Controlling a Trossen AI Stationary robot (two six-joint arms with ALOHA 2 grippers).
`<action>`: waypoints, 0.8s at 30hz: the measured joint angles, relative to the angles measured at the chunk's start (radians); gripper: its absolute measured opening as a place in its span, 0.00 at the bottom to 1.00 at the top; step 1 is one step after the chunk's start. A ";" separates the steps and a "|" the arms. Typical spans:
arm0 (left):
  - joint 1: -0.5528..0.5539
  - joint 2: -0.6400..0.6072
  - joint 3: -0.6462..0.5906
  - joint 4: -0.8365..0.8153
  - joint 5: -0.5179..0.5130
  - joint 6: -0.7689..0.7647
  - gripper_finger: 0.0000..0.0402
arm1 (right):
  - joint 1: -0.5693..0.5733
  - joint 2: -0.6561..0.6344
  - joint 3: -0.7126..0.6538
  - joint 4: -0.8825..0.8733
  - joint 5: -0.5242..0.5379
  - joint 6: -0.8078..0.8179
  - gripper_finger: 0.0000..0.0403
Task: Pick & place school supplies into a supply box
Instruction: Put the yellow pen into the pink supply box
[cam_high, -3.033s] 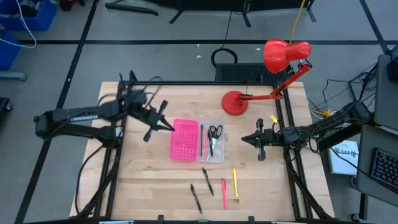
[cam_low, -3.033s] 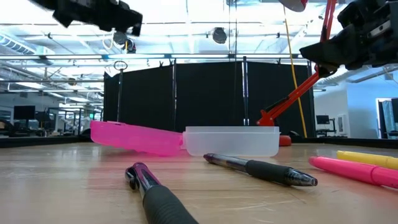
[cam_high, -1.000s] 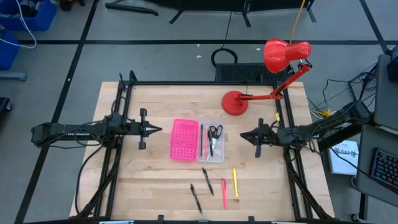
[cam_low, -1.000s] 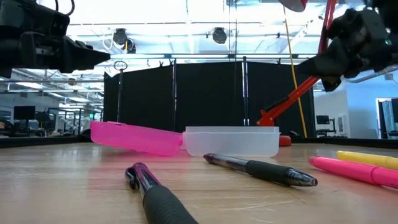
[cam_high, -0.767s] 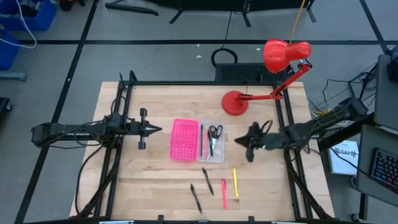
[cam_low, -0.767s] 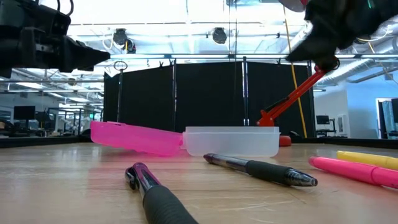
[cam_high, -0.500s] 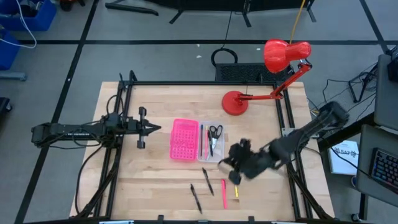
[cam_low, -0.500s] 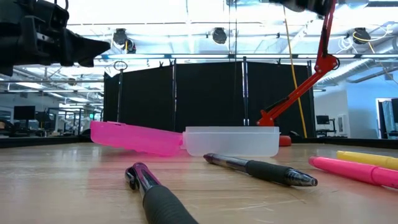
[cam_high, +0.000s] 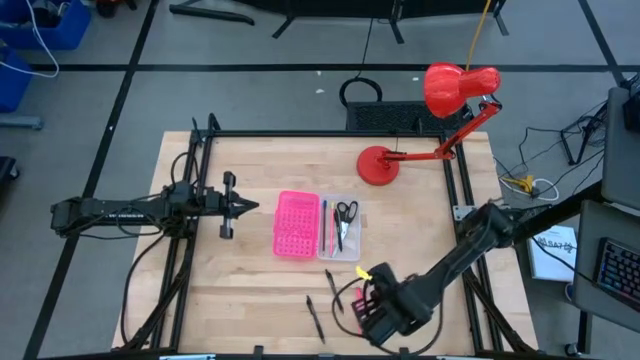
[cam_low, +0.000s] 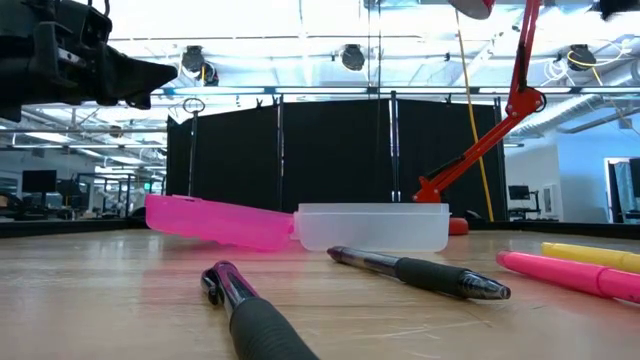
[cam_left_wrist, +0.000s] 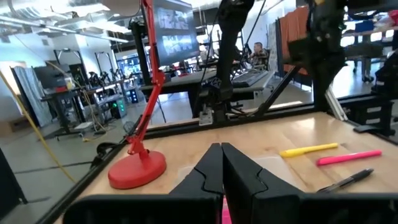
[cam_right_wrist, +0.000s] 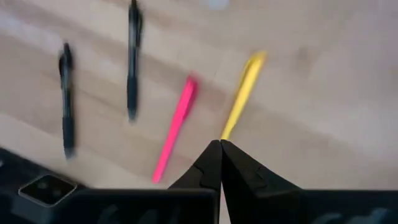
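Right gripper (cam_high: 372, 305) swung down over yellow pen (cam_right_wrist: 242, 93), jaws closed empty per wrist view, left gripper (cam_high: 250, 207) likewise.

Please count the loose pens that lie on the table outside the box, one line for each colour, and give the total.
black pens: 2
pink pen: 1
yellow pen: 1
Total: 4

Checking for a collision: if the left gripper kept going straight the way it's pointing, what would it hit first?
Probably nothing on the table: the left gripper, fingers shut, points across the table and would pass above the supply box.
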 joint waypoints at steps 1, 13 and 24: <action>0.000 0.000 0.000 0.000 0.000 0.011 0.02 | 0.000 0.008 -0.016 0.028 -0.018 -0.007 0.00; 0.000 0.000 0.000 0.003 -0.003 0.023 0.02 | -0.032 0.020 -0.322 0.359 -0.166 0.061 0.38; 0.000 0.000 0.000 0.003 -0.003 0.023 0.02 | -0.052 0.021 -0.408 0.376 -0.198 0.094 0.52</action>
